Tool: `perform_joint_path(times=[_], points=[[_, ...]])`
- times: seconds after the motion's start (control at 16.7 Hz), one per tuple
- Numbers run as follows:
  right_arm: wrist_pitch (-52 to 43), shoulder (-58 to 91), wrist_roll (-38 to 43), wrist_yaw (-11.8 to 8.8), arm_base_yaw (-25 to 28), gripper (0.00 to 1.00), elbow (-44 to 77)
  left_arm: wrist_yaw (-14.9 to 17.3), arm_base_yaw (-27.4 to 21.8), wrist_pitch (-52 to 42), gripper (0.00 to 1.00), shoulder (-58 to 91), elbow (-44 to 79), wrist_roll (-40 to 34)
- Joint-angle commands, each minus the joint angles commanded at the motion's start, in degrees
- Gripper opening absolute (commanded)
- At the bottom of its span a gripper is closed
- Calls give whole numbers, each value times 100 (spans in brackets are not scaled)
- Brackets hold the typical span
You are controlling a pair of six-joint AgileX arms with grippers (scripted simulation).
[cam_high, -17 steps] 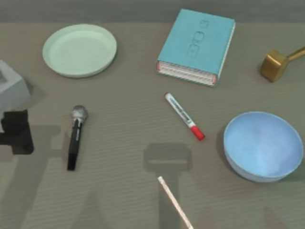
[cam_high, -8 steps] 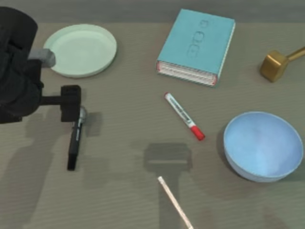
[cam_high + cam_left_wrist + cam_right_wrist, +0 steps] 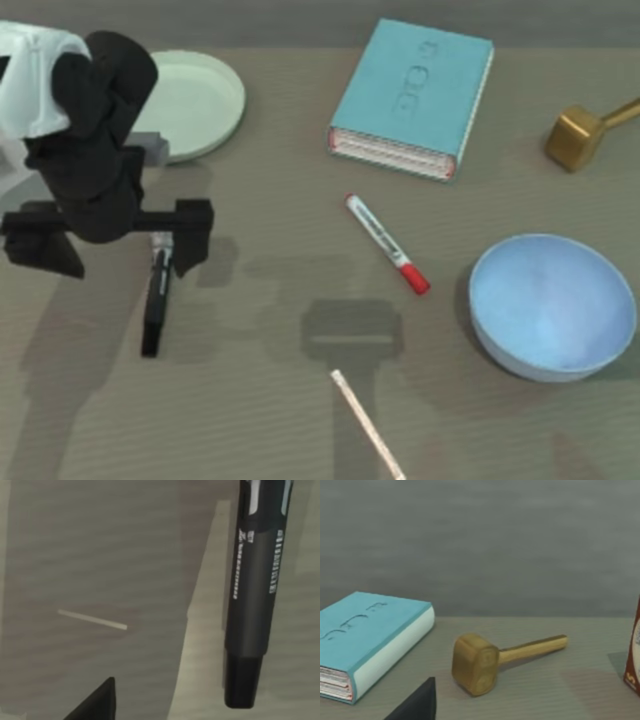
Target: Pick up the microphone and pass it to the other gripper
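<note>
The microphone (image 3: 153,305) lies on the table's left side, its black handle pointing toward the front edge. Its mesh head is almost covered by my left arm. My left gripper (image 3: 118,243) hovers over that head end, open wide, with one finger (image 3: 192,236) just right of the mic and the other finger (image 3: 42,250) far to its left. In the left wrist view the black handle (image 3: 252,595) runs beside one fingertip (image 3: 97,702), apart from it. My right gripper (image 3: 480,711) is out of the top view; one of its fingers (image 3: 415,704) shows, off to the side, holding nothing.
A pale green plate (image 3: 205,100) sits behind the left arm. A teal book (image 3: 410,95), a red-capped white marker (image 3: 385,243), a blue bowl (image 3: 550,305) and a brass hammer (image 3: 578,135) lie to the right. A thin pale stick (image 3: 365,425) lies near the front.
My left arm has swung in from the left edge and moved right, over the microphone's head. The microphone has not moved.
</note>
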Motion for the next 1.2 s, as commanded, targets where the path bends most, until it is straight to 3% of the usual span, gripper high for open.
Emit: perform_joint_path(times=[0.36,0.84,1.14,1.2], points=[[0,0,0,0,0,100,0,2,24,105,100,49,-61,14],[0,0,0,0,0,100,0,10,28,1908,100,1128,-749,44],[0,0,0,0,0,100,0,11,29,2050,100,1236,-813,46],[0,0,0,0,0,100,0,11,29,2050,92,1236,-813,46]])
